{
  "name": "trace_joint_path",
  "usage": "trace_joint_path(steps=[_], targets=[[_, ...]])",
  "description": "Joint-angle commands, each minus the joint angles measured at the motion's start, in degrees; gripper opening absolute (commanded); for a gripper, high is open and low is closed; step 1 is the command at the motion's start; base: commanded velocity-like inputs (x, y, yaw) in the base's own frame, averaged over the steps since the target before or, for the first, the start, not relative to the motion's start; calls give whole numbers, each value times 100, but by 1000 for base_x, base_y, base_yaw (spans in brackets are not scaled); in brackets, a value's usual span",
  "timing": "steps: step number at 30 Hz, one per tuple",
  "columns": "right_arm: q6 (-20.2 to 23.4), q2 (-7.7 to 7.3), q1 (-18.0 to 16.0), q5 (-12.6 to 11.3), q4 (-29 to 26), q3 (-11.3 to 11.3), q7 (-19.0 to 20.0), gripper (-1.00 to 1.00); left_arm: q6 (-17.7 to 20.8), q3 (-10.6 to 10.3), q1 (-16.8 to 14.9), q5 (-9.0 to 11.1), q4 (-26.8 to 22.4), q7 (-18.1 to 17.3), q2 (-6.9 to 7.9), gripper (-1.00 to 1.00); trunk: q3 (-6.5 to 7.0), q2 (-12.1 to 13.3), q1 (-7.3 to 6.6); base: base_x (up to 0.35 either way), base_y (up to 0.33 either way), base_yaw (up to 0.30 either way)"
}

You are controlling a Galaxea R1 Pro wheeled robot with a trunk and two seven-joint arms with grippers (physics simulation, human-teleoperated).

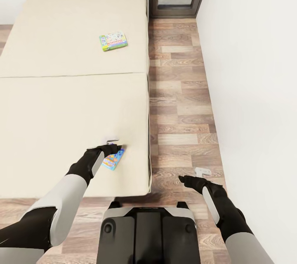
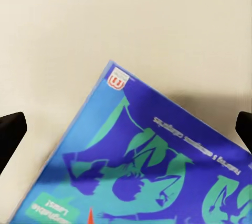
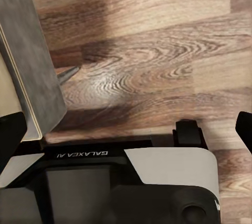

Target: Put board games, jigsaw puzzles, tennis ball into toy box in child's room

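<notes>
— Where's the near board game (image 1: 114,160)?

— Flat on the bed (image 1: 49,123), close to its front right corner. The left tool (image 1: 116,147) hangs right over it, fingers spread wide to either side in the wrist view, nothing held yet.

— What worries you?

— It's a thin, flat box on soft bedding. Coming down wrong, I'd guess the fingers skate across the lid or push it off the right edge onto the floor (image 1: 181,103).

— And the other game (image 1: 113,41)?

— Far up the bed, near the right edge, a long reach.

— Room to move?

— A narrow floor strip between bed and wall (image 1: 255,90). The right tool (image 1: 186,178) hovers there, open and empty.
</notes>
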Motion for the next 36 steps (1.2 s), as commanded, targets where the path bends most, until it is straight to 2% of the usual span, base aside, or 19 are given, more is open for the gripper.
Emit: trace_joint_path(steps=[1, 36], targets=[[33, 6, -1, -5, -8, -23, 24, 100, 37, 43, -1, -7, -9, -25, -7, 100, -6, -9, 3, -45, 0, 0], [15, 6, -1, 26, 132, -32, 17, 100, 37, 43, -1, -7, -9, -28, -7, 100, -6, -9, 3, -104, 0, 0]])
